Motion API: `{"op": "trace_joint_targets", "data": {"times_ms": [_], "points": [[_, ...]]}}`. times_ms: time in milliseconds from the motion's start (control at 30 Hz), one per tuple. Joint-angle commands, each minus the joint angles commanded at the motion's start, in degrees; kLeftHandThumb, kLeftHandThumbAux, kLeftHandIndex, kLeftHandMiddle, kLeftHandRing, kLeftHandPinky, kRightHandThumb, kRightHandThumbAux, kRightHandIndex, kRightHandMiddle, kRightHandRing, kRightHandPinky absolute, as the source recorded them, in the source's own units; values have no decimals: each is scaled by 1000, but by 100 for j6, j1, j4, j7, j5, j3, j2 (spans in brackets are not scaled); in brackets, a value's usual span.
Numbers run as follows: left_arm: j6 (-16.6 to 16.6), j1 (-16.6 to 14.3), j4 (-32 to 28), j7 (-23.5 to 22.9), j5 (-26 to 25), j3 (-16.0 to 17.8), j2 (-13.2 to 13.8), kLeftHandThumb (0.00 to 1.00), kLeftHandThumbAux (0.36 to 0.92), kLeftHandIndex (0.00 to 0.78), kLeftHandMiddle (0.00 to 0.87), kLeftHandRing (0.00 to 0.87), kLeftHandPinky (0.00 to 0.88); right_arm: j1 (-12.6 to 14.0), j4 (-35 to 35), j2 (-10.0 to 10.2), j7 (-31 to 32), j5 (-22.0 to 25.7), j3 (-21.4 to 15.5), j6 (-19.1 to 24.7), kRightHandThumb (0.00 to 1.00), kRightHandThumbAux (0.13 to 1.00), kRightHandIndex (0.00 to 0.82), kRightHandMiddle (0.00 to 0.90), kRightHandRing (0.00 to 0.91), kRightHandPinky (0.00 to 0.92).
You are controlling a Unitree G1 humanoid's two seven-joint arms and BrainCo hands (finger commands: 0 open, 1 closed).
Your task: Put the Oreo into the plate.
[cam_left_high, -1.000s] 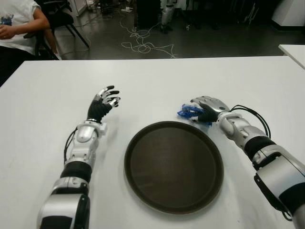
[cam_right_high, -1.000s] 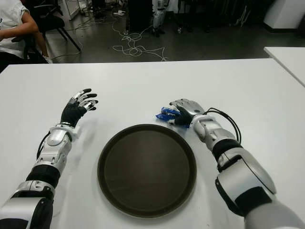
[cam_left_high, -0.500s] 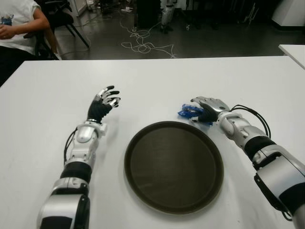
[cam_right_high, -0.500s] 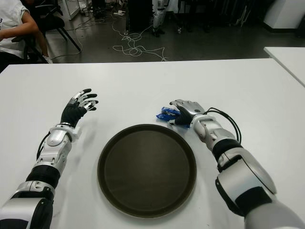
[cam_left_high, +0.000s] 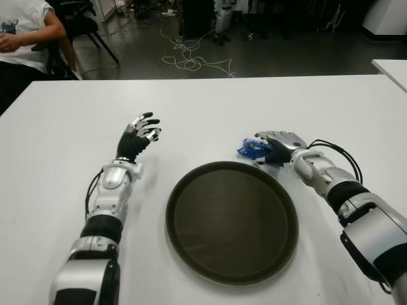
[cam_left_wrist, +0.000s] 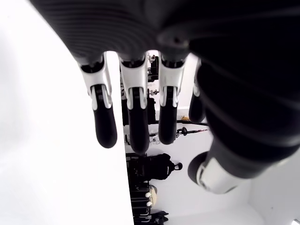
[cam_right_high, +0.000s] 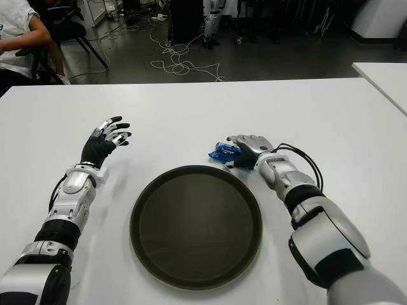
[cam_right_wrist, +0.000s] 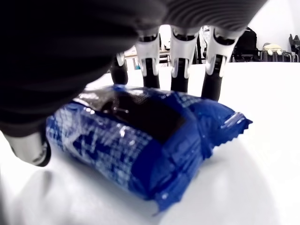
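The Oreo (cam_left_high: 250, 150) is a blue packet lying on the white table, just beyond the far right rim of the round dark plate (cam_left_high: 232, 219). My right hand (cam_left_high: 267, 151) reaches over the packet from the right. In the right wrist view its fingers (cam_right_wrist: 178, 70) hang down behind the Oreo (cam_right_wrist: 140, 140), the thumb stands off to one side, and the packet rests flat on the table. Left of the plate, my left hand (cam_left_high: 141, 132) is raised with its fingers spread and holds nothing.
A seated person (cam_left_high: 22, 25) is at the far left corner behind the table (cam_left_high: 210, 108). Cables lie on the floor beyond the far edge. A second white table (cam_left_high: 391, 67) shows at the far right.
My right hand has sunk slightly toward the packet and drawn a little nearer to me. The packet and my left hand have not moved.
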Motion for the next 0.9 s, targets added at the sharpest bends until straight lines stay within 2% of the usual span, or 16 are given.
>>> {"op": "trace_joint_targets", "data": {"times_ms": [67,233,400,567,700,900], "points": [[5,-5,4,1,-1,-2,2,520,746,186,268,292,335,-21,-25,-17,68,9,-4,-34,230,482,203,281,299,328],[-22,-4,-2,-19,9,-21,17,518,756,189,268,287,326,-24,-80,-40,199,52,-41,-59,235,529,346,419,447,414],[-51,2,-2,-31,15,-31,17,509,757,185,265,285,329,-25,-121,-42,293,68,-68,2,259,561,427,481,506,436],[-48,13,-24,-39,13,-35,14,509,760,185,267,287,333,-28,-154,-42,355,67,-83,56,233,572,439,478,494,414],[-46,17,-38,-40,21,-43,18,518,759,189,267,285,326,-28,-182,-48,347,54,-80,89,211,576,479,521,537,413],[-47,22,-53,-37,23,-49,13,511,765,187,263,283,322,-29,-233,-68,348,44,-79,142,248,607,516,572,572,399]]}}
